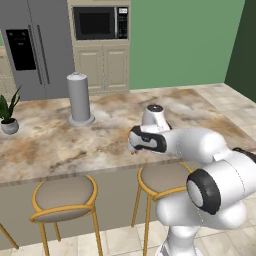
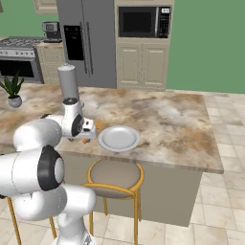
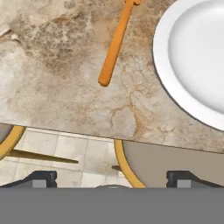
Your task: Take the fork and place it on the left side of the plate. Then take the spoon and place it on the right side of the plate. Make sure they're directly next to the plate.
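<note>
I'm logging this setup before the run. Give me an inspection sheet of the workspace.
Surface: marble island counter, brown-veined.
Job's things: orange fork lies left of the plate, apart from it; spoon not made out.
Clutter: grey cylinder canister, potted plant.
Hand: hand open, holding nothing, above the counter edge near the fork.
Cables: nothing seen.
Surroundings: stools, fridge, microwave, stove.

Arm shell: glossy white, rounded, bulbous segments.
Joints: dark grey to black rings and round caps between the white segments.
Wrist: white cylinder with a small dark cap on top and a black band along its side.
Hand: white block with dark trim.
Pincer (image 3: pixel 112 179): two small dark grey, blocky tips, set wide apart.
</note>
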Motion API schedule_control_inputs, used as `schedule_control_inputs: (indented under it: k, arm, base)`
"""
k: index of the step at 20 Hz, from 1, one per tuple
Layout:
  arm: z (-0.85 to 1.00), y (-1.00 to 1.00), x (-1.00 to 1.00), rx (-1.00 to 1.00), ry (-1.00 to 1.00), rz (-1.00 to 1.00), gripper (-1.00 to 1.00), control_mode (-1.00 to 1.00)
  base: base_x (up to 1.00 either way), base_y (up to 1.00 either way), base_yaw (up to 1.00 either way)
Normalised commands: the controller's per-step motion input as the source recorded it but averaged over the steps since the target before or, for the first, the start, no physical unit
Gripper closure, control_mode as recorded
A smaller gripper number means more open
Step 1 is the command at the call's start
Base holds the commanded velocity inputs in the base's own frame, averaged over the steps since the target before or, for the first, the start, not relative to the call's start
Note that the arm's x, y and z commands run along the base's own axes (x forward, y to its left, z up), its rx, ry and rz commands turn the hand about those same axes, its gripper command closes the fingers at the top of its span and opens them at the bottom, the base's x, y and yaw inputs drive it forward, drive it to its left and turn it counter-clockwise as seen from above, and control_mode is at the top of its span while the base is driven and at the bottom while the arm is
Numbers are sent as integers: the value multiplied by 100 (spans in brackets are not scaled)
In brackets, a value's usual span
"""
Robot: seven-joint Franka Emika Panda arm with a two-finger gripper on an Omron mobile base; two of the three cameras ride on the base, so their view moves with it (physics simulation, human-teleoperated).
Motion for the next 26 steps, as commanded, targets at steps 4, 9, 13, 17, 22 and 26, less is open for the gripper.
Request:
schedule_control_inputs:
  k: [4, 9, 13, 17, 22, 26]
  arm:
    - [53, -3, -44, 0, 13, -12, -100, -100]
    - [49, 0, -48, 0, 16, -11, -100, -100]
    - [30, -1, -60, 0, 2, -13, -100, -100]
    - [7, -3, -53, 1, -1, -6, -100, -100]
    - [0, 0, -26, 0, -7, 0, -100, -100]
    - [0, 0, 0, 0, 0, 0, -100, -100]
  base:
    - [0, 0, 0]
    - [0, 0, 0]
    - [0, 0, 0]
    - [0, 0, 0]
    - [0, 0, 0]
    - [0, 0, 0]
